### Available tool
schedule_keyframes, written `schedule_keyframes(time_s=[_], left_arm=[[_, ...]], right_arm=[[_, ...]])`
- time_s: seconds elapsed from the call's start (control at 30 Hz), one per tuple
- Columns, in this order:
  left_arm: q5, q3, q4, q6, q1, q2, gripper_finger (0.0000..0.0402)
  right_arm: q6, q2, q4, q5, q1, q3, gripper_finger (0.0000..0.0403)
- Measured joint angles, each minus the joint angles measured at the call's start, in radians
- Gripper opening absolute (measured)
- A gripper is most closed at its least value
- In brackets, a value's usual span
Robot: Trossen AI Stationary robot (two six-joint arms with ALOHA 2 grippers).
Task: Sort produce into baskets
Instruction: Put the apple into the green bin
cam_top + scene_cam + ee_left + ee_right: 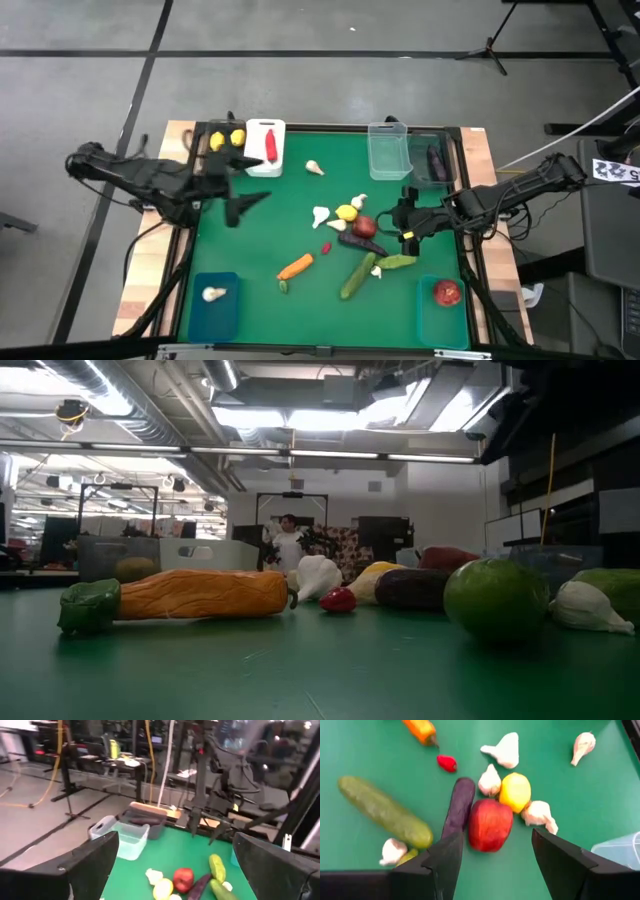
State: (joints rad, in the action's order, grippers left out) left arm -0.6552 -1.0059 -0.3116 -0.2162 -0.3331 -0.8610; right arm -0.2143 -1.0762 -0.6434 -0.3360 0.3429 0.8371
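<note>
- Produce mostly unsorted: lemons (227, 139), chili (270, 144), one garlic (213, 293), one apple (447, 292) binned.
- Centre pile (352, 232) remains.
- Right gripper (404, 226) half-open, empty, over it; left gripper (243, 183) wide open, empty.

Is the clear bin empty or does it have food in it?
Empty. From above, the clear bin shows only green table through its walls; the left wrist view shows nothing inside either.

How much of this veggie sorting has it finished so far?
Some is done: lemons and a chili sit in top-left bins, a garlic and a red fruit in the teal ones. The open right gripper hovers over the apple. The carrot, cucumbers and more remain.
</note>
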Motion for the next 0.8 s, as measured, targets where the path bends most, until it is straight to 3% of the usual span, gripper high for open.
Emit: schedule_keyframes(time_s=[0.13,0.23,0.4,0.47,0.6,0.8], left_arm=[[-0.129,0.141,0.01,-0.101,-0.076,0.107,0.039],[-0.135,0.279,0.06,-0.245,-0.076,0.087,0.039],[-0.048,0.429,0.519,-0.253,-0.049,-0.12,0.039],[-0.024,0.43,0.703,-0.199,-0.036,-0.256,0.039],[0.047,0.348,0.892,-0.117,0.008,-0.552,0.039],[0.238,0.112,0.917,-0.086,0.13,-0.9,0.039]], right_arm=[[-0.007,0.034,0.104,0.024,-0.02,-0.056,0.0237],[-0.021,0.053,0.126,0.043,-0.023,-0.072,0.0237],[-0.043,0.076,0.118,0.052,-0.023,-0.072,0.0237],[-0.043,0.081,0.119,0.052,-0.023,-0.072,0.0237],[-0.055,0.081,0.119,0.059,-0.023,-0.072,0.0237],[-0.071,0.081,0.119,0.093,-0.023,-0.072,0.0237]])
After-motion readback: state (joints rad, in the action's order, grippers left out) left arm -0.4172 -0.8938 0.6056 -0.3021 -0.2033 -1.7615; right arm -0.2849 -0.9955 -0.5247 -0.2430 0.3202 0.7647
